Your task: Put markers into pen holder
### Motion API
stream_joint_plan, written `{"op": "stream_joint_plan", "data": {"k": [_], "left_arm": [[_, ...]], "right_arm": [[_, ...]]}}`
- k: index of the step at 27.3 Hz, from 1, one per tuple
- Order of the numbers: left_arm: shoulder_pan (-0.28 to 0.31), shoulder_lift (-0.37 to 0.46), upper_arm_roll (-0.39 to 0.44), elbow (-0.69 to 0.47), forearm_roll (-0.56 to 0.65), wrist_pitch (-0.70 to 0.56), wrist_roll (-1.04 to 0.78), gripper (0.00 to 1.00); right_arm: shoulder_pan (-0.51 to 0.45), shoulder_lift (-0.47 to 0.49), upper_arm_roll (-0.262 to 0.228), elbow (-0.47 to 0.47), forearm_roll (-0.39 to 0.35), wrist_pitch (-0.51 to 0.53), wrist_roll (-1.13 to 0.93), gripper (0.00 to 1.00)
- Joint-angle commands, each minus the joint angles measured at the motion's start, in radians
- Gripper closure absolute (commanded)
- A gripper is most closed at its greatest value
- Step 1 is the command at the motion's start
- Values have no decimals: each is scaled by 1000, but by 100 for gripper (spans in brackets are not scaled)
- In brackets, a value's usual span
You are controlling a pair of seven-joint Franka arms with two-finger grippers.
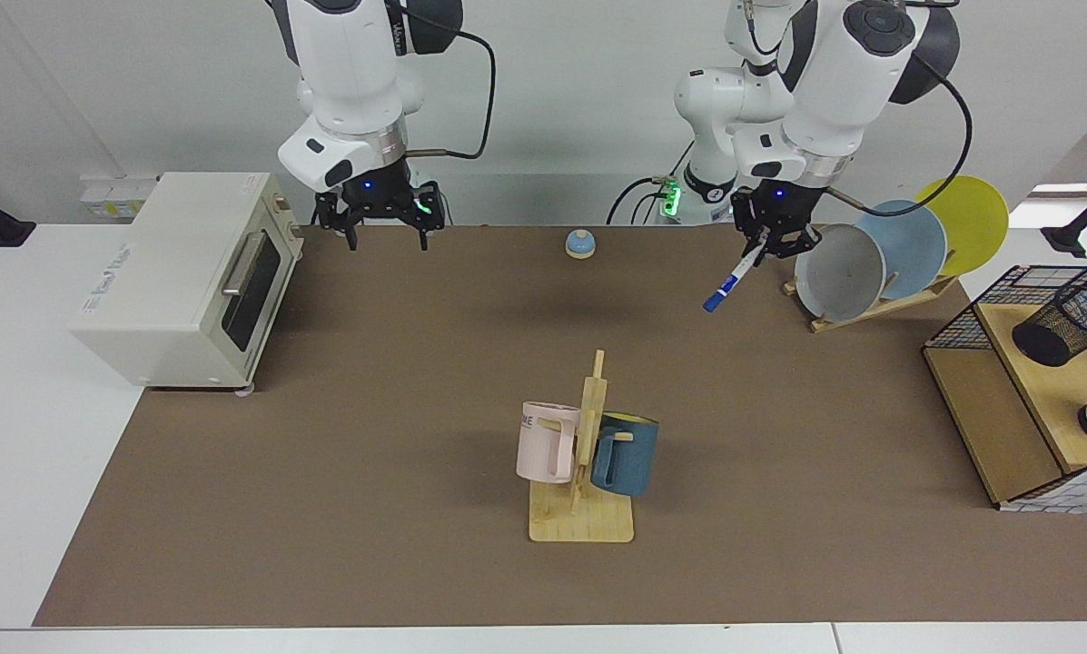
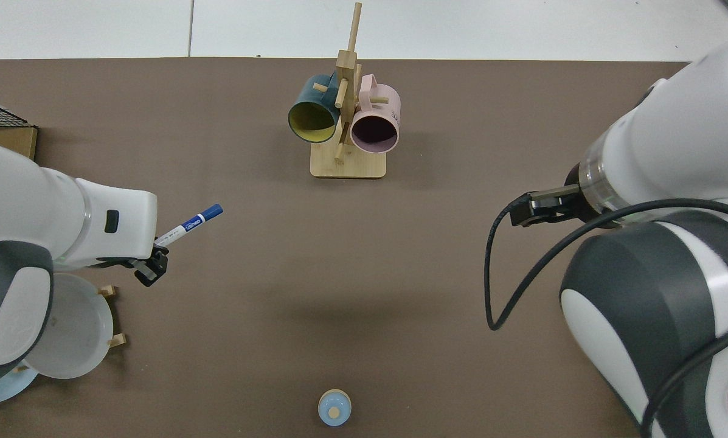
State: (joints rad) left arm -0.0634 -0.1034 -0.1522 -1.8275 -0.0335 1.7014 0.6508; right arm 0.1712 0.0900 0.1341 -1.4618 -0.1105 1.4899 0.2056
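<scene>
My left gripper [image 1: 766,245] hangs over the far side of the table, just left of the plate rack in the facing view. It is shut on the upper end of the marker [image 1: 730,283], a white barrel whose blue cap slants down and away. From above, the marker [image 2: 188,225] sticks out of the left gripper [image 2: 154,255] towards the mug stand. The pen holder [image 1: 1068,327], a black mesh cup, sits on a wooden shelf at the far right edge, well away from the marker. My right gripper [image 1: 386,232] points down beside the toaster oven, open, holding nothing.
A toaster oven [image 1: 189,272] stands at the facing view's left. A wooden mug stand [image 1: 582,522] with a pink and a blue mug is mid-table. A plate rack [image 1: 879,304] holds three plates. A wire basket [image 1: 970,327] surrounds the shelves. A small blue knob [image 1: 580,243] lies at the back.
</scene>
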Motion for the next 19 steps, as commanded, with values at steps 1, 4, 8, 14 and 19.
{"op": "stream_joint_plan", "data": {"k": [1, 4, 8, 14, 19], "left_arm": [[45, -13, -7, -22, 67, 27, 1, 100], [73, -10, -7, -19, 148, 24, 12, 100], [82, -12, -6, -16, 260, 12, 53, 100], [131, -12, 2, -15, 378, 9, 182, 100], [169, -13, 2, -13, 504, 17, 325, 100]], "right_arm": [[-27, -35, 10, -22, -77, -22, -137, 0], [-61, -52, 12, -35, -67, -28, -138, 0], [-72, -105, 13, -123, -49, 9, -121, 0], [-102, -133, 12, -173, -2, 66, -117, 0], [-108, -128, 12, -166, 11, 95, -83, 0]]}}
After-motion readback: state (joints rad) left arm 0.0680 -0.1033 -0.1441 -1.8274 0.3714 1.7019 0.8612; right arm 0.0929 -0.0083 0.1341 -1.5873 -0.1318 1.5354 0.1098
